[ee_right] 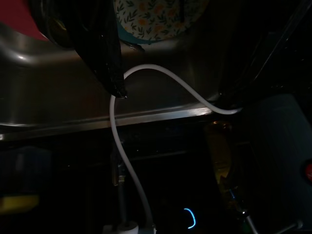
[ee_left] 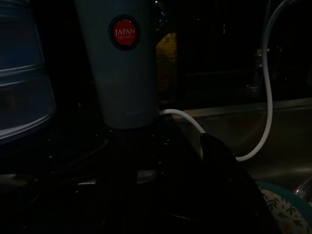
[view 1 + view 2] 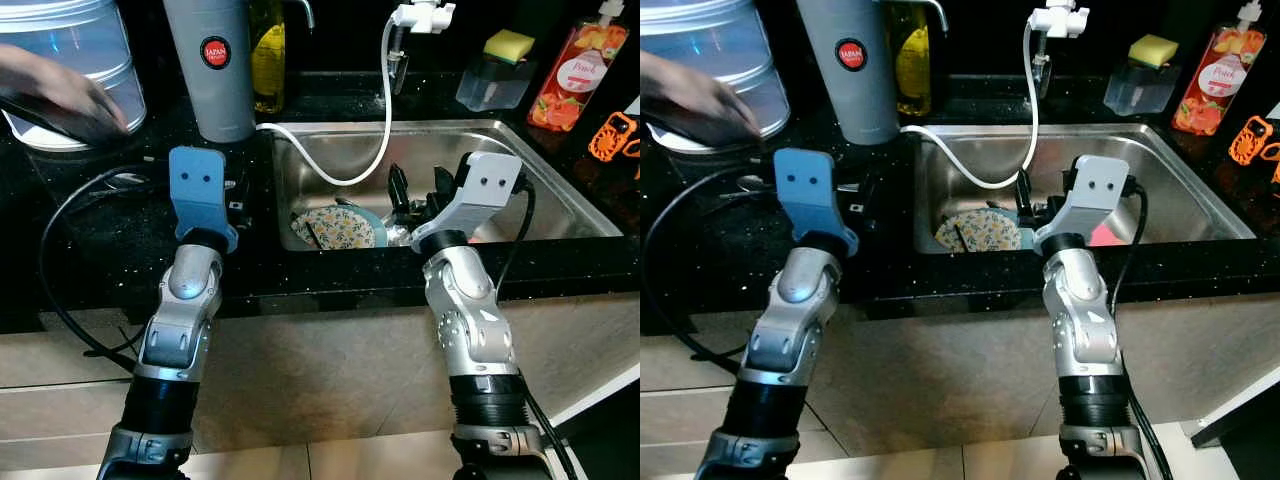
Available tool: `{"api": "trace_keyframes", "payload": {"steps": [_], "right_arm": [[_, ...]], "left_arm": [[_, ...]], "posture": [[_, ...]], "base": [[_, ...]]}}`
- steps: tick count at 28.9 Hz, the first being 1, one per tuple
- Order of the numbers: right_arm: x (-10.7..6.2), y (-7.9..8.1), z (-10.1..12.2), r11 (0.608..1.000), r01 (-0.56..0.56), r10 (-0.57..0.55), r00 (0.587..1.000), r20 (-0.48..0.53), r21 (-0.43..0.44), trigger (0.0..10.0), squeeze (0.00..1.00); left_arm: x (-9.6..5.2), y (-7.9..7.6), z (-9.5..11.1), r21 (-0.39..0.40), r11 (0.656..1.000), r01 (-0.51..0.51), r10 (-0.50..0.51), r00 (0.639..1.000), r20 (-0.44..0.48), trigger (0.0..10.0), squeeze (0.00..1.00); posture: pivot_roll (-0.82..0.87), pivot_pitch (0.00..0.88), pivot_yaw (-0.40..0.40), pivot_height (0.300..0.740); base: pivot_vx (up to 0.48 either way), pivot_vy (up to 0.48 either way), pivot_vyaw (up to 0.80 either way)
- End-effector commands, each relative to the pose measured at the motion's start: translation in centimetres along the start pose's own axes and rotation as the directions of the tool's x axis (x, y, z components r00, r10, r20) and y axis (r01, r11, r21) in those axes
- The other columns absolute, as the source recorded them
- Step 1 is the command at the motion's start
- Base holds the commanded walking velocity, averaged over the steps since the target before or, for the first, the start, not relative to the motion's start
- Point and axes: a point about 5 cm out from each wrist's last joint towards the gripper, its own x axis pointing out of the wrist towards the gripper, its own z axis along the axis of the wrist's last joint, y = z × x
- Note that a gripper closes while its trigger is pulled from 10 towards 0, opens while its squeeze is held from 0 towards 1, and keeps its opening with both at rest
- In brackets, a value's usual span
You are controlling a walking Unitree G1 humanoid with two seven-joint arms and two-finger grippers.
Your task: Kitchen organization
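A floral plate with a teal rim (image 3: pixel 345 228) lies in the steel sink (image 3: pixel 560 195), beside other dishes that are hard to make out. My right gripper (image 3: pixel 420 188) hovers over the sink just right of the plate, open, with nothing between its fingers. In the right wrist view the plate (image 1: pixel 156 17) lies just past one finger (image 1: pixel 105 53). My left gripper (image 3: pixel 238 203) is low over the black countertop left of the sink, open and empty. A tall grey flask (image 3: pixel 212 70) with a red sticker stands just beyond it, and a finger (image 2: pixel 229 185) shows dark in the left wrist view.
A white hose (image 3: pixel 385 120) hangs from the tap (image 3: pixel 422 15) into the sink. A person's hand (image 3: pixel 60 95) rests at the back left by a clear water container (image 3: pixel 75 40). A sponge holder (image 3: pixel 497 75), an orange soap bottle (image 3: pixel 580 65) and black cables (image 3: pixel 70 210) are on the counter.
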Motion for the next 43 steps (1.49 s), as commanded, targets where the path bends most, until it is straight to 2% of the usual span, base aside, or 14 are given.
{"api": "trace_keyframes", "payload": {"steps": [1,14,18,22,25,28,31,34,37,38,39,41,42,43], "right_arm": [[0.2,0.0,-0.1,1.0,-0.008,0.008,1.0,-0.001,0.002,10.0,0.0],[0.6,0.1,-0.4,0.999,-0.027,0.027,0.999,-0.048,-0.019,10.0,0.0],[0.8,0.2,-0.3,0.991,-0.067,0.06,0.996,-0.064,-0.116,10.0,0.0],[0.7,0.0,0.1,0.987,-0.077,0.07,0.996,-0.057,-0.14,10.0,0.0],[0.7,-0.2,0.2,0.987,-0.071,0.064,0.997,-0.051,-0.145,10.0,0.0],[0.7,-0.4,0.3,0.986,-0.068,0.062,0.997,-0.048,-0.149,10.0,0.0],[0.6,-0.7,0.6,0.986,-0.059,0.053,0.998,-0.041,-0.154,10.0,0.0],[0.6,-0.8,0.7,0.987,-0.054,0.049,0.998,-0.038,-0.154,10.0,0.0],[0.6,-0.9,0.8,0.987,-0.052,0.047,0.998,-0.035,-0.154,10.0,0.0],[0.5,-0.9,0.9,0.987,-0.051,0.047,0.998,-0.032,-0.155,10.0,0.0],[0.5,-0.9,0.9,0.987,-0.051,0.047,0.998,-0.032,-0.155,10.0,0.0],[0.4,-0.9,1.0,0.986,-0.052,0.048,0.998,-0.029,-0.156,10.0,0.0],[0.4,-0.9,1.0,0.986,-0.052,0.048,0.998,-0.029,-0.156,10.0,0.0],[0.4,-0.9,0.9,0.987,-0.052,0.048,0.998,-0.029,-0.155,10.0,0.0]], "left_arm": [[-0.1,-0.1,-0.3,0.002,1.0,-0.009,0.009,1.0,-0.007,10.0,0.0],[0.5,1.4,-1.4,0.016,0.994,-0.105,0.106,0.988,-0.111,10.0,0.0],[1.7,4.7,-2.1,0.056,0.968,-0.243,0.249,0.94,-0.232,10.0,0.0],[2.6,8.1,-1.6,-0.011,0.921,-0.39,0.372,0.887,-0.274,10.0,0.0],[3.5,8.9,-1.3,-0.102,0.891,-0.442,0.397,0.868,-0.298,10.0,0.0],[3.9,8.8,-1.5,-0.178,0.863,-0.473,0.4,0.854,-0.332,10.0,0.0],[4.3,7.7,-2.1,-0.331,0.795,-0.508,0.365,0.837,-0.407,10.0,0.0],[4.6,6.8,-2.1,-0.373,0.784,-0.496,0.334,0.844,-0.421,10.0,0.0],[4.9,5.7,-1.8,-0.4,0.799,-0.449,0.286,0.869,-0.403,10.0,0.0],[5.4,3.9,-0.7,-0.377,0.855,-0.356,0.227,0.911,-0.345,10.0,0.0],[5.4,3.9,-0.7,-0.377,0.855,-0.356,0.227,0.911,-0.345,10.0,0.0],[5.4,0.8,0.6,-0.359,0.901,-0.244,0.148,0.95,-0.275,10.0,0.0],[5.4,0.8,0.6,-0.359,0.901,-0.244,0.148,0.95,-0.275,10.0,0.0],[5.2,0.1,0.5,-0.425,0.862,-0.275,0.156,0.944,-0.292,10.0,0.0]], "posture": [[0.13,0.0,-0.059,0.74],[0.13,0.0,-0.064,0.74],[0.12,0.0,-0.055,0.74],[0.11,0.0,-0.053,0.74],[0.11,0.0,-0.05,0.74],[0.11,0.0,-0.05,0.74],[0.1,0.0,-0.044,0.74],[0.1,0.0,-0.044,0.74],[0.08,0.0,-0.042,0.74],[0.08,0.0,-0.039,0.74],[0.08,0.0,-0.039,0.74],[0.07,0.0,-0.032,0.74],[0.07,0.0,-0.032,0.74],[0.07,0.0,-0.031,0.74]], "base": [[0.0,0.0,0.0],[0.0,0.0,0.0],[0.0,0.0,0.0],[0.0,0.0,0.0],[0.0,0.0,0.0],[0.0,0.0,0.0],[0.0,0.0,0.0],[0.0,0.0,0.0],[0.0,0.0,0.0],[0.0,0.0,0.0],[0.0,0.0,0.0],[0.0,0.0,0.0],[0.0,0.0,0.0],[0.0,0.0,0.0]]}}
